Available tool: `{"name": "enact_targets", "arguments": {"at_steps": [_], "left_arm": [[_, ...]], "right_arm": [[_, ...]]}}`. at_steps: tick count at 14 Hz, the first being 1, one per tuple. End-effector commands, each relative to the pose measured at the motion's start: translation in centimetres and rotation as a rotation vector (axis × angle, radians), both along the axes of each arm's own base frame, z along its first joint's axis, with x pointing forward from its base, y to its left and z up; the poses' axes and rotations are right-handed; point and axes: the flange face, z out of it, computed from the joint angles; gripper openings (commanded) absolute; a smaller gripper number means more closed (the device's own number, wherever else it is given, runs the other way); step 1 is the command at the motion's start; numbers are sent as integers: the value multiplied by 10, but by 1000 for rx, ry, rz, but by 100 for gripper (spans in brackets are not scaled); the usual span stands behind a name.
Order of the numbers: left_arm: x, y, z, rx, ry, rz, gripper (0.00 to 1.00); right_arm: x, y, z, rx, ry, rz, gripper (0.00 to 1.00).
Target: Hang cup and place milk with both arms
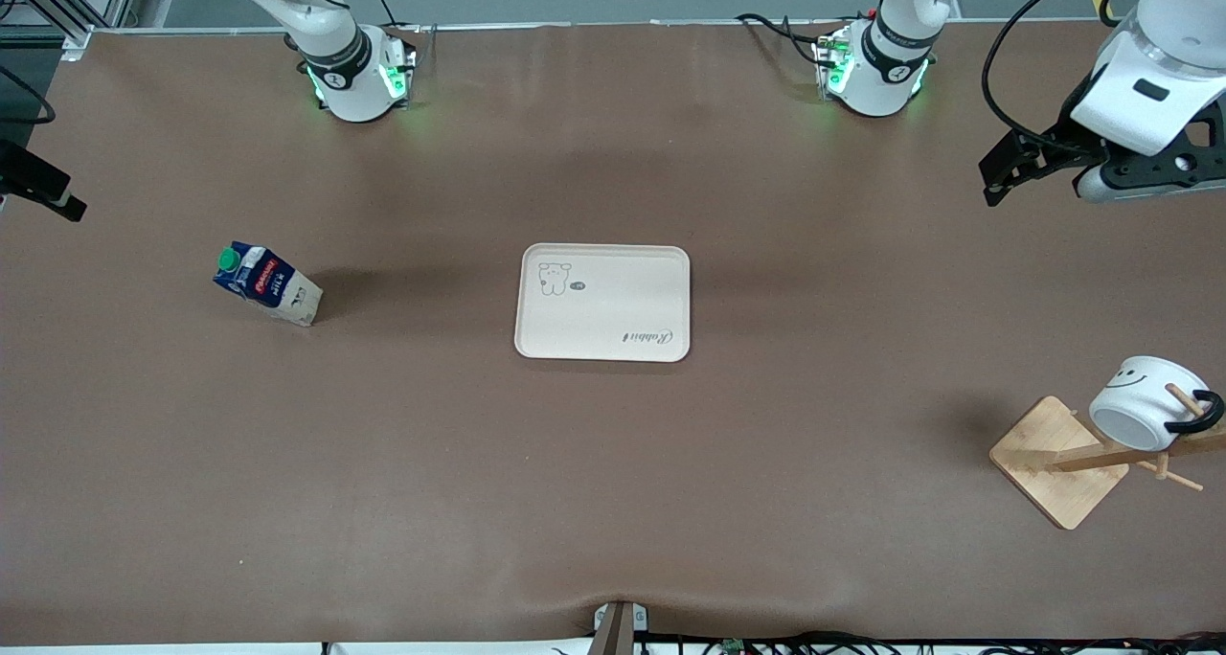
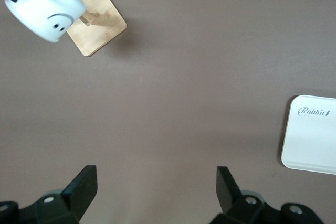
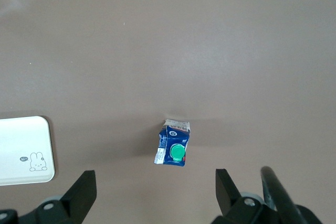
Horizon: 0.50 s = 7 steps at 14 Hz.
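The white cup [image 1: 1140,401] with a smiley face hangs by its black handle on a peg of the wooden rack [image 1: 1054,463], at the left arm's end of the table. The cup [image 2: 44,6] and rack [image 2: 97,24] also show in the left wrist view. The blue milk [image 1: 266,283] with a green cap stands on the table at the right arm's end. My left gripper [image 1: 1001,171] hangs open and empty [image 2: 156,182], away from the cup. My right gripper [image 3: 156,184] is open and empty high over the table beside the milk [image 3: 173,144].
A pale rectangular tray [image 1: 603,334] with a rabbit drawing lies in the middle of the table, also seen in the wrist views [image 2: 310,140] [image 3: 21,150]. Both green-lit arm bases stand at the table's edge farthest from the front camera.
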Motion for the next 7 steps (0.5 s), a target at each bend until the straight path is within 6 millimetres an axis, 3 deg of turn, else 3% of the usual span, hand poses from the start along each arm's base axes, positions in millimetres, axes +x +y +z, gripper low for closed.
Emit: {"name": "enact_targets", "arguments": {"at_steps": [1, 7], "left_arm": [[-9, 4, 3, -35, 2, -13, 100], [-5, 0, 17, -56, 30, -19, 100]], "right_arm": [[2, 0, 0, -1, 30, -5, 100], [-1, 0, -2, 2, 56, -1, 100]]}}
